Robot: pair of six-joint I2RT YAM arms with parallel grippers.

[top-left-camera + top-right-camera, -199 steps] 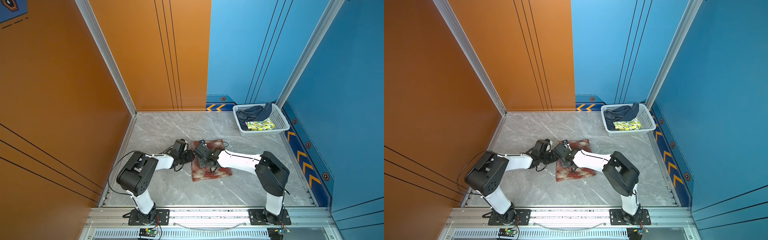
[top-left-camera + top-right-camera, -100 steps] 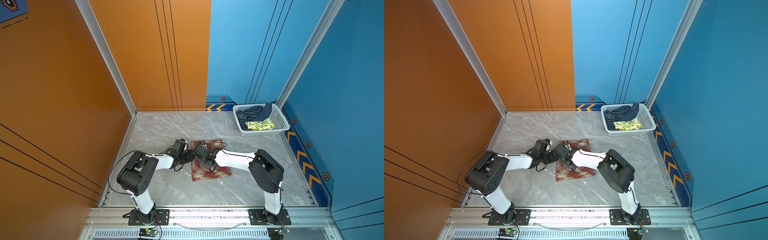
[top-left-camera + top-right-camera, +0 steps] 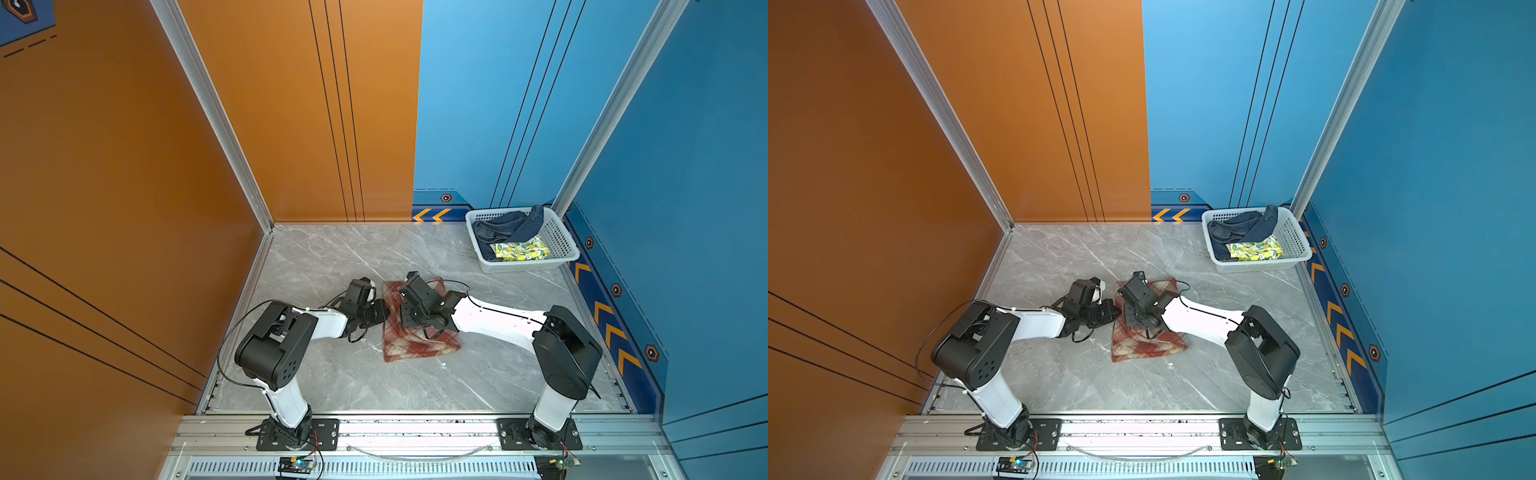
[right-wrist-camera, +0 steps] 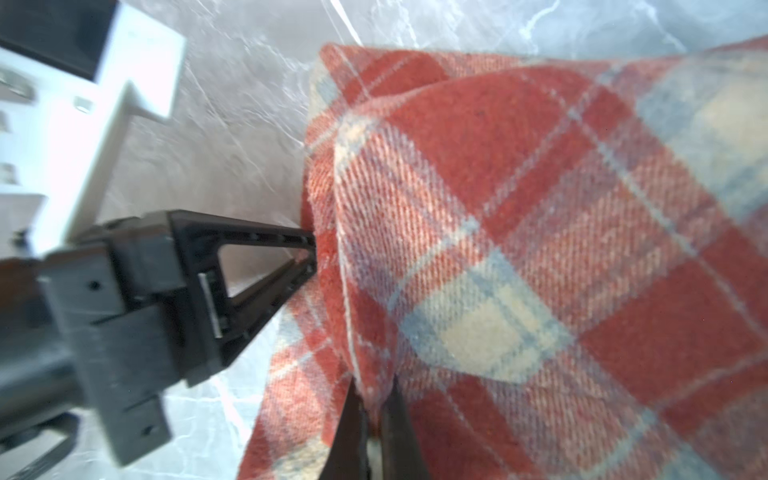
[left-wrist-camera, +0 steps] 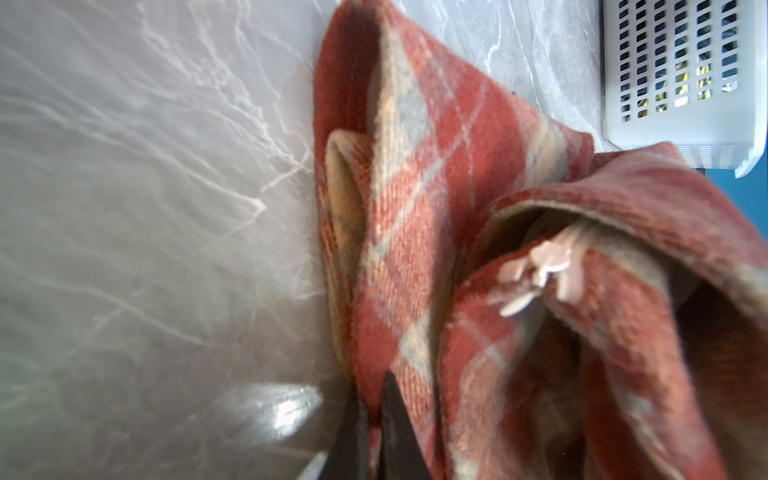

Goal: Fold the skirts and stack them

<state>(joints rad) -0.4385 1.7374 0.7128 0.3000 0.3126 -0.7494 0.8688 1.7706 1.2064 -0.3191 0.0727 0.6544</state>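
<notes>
Snapped closed since a second ago, the right pincer [image 4: 376, 395] now grips the plaid skirt [image 3: 419, 345]. At left, the left pincer [image 5: 374, 399] is clamped on that skirt's left edge, in the middle of the tabletop [image 3: 332, 257]. Far right, the white basket [image 3: 536, 266] holds the denim skirt [image 3: 507, 226] and the lemon-print skirt [image 3: 521, 250].

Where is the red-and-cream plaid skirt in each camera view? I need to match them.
In a top view: the red-and-cream plaid cloth skirt lies just below picture centre.
In a top view: same place, below picture centre.
Left wrist view: close up, pinched by the shut left claw.
Right wrist view: close up, a fold in the shut right claw.
Shared landmark: the grey marble tabletop, beside the skirt in every view.
</notes>
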